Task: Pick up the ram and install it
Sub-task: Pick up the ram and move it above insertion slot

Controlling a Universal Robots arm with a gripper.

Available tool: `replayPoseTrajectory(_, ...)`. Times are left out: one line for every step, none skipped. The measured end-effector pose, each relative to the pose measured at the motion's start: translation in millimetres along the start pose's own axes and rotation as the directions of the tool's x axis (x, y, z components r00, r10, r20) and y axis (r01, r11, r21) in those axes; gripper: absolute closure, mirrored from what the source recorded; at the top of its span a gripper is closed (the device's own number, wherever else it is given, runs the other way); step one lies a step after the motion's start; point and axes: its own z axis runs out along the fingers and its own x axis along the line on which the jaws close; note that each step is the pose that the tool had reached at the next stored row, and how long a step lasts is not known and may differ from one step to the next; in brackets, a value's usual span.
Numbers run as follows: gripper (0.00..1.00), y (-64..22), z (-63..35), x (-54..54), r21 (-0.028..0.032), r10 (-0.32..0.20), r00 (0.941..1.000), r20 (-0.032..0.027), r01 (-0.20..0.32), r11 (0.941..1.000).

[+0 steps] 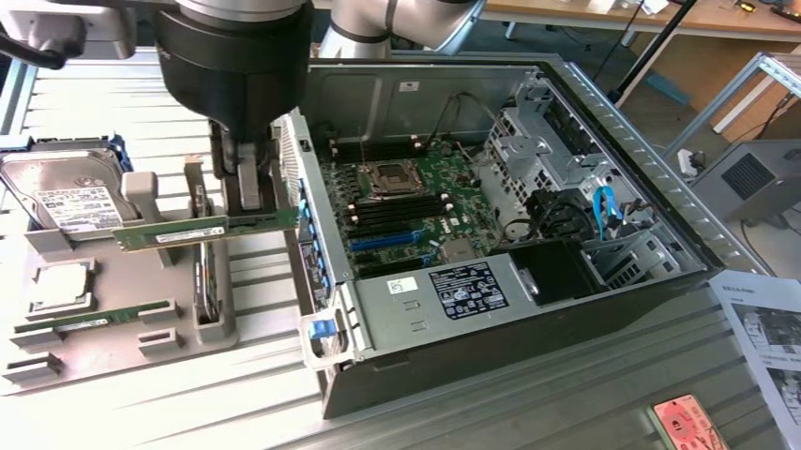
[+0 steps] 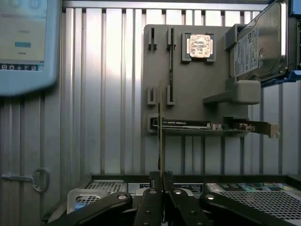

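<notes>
The grey tray holds a hard drive propped at its far end, a square silver processor chip in a pocket, a second memory stick seated in a pair of slots, and a longer card standing on edge in the side nearest the computer. The open computer case lies on its side and shows the green motherboard, its processor socket, rows of black and blue slots, a power supply with a dark label, and blue cables. The gripper is closed tight on the ram, pinching its upper edge and holding it level in the air over the tray's side nearest the case, one end just beside the case wall. From the wrist the ram appears edge-on, a thin upright line, and the fingertips' contact with it is hard to make out in the exterior view. The arm is cut off above the gripper, the hard drive runs past the wrist picture's edge, and the labels are too small to read. Everything stands on a ribbed metal table. A printed sheet and a pink card lie at the exterior view's right, a wooden desk stands behind, and a pale-blue screen lies on the table.
</notes>
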Motion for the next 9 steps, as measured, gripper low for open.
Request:
replayPoseTrajectory(0.88,-3.5,-0.1,0.0,-0.0001,0.000,1.0000,0.0001,0.000,1.0000)
replayPoseTrajectory(0.88,-6.0,-0.2,0.0,-0.0002,0.000,1.0000,0.0001,0.000,1.0000)
replayPoseTrajectory(0.88,-8.7,-0.4,0.1,-0.0003,0.000,1.0000,0.0000,0.000,1.0000)
replayPoseTrajectory(0.88,-11.3,-0.5,0.1,-0.0004,0.000,1.0000,0.0001,0.000,1.0000)
replayPoseTrajectory(0.88,-13.9,-0.6,0.1,-0.0005,0.000,1.0000,0.0000,0.000,1.0000)
replayPoseTrajectory(0.88,-16.1,-0.7,0.1,-0.0006,0.000,1.0000,0.0000,0.000,1.0000)
replayPoseTrajectory(0.88,-18.6,-0.8,0.1,-0.0007,0.000,1.0000,0.0000,0.000,1.0000)
replayPoseTrajectory(0.88,-21.0,-0.9,0.2,-0.0008,0.000,1.0000,0.0000,0.000,1.0000)
replayPoseTrajectory(0.88,-23.8,-1.1,0.2,-0.0009,0.000,1.0000,0.0000,0.000,1.0000)
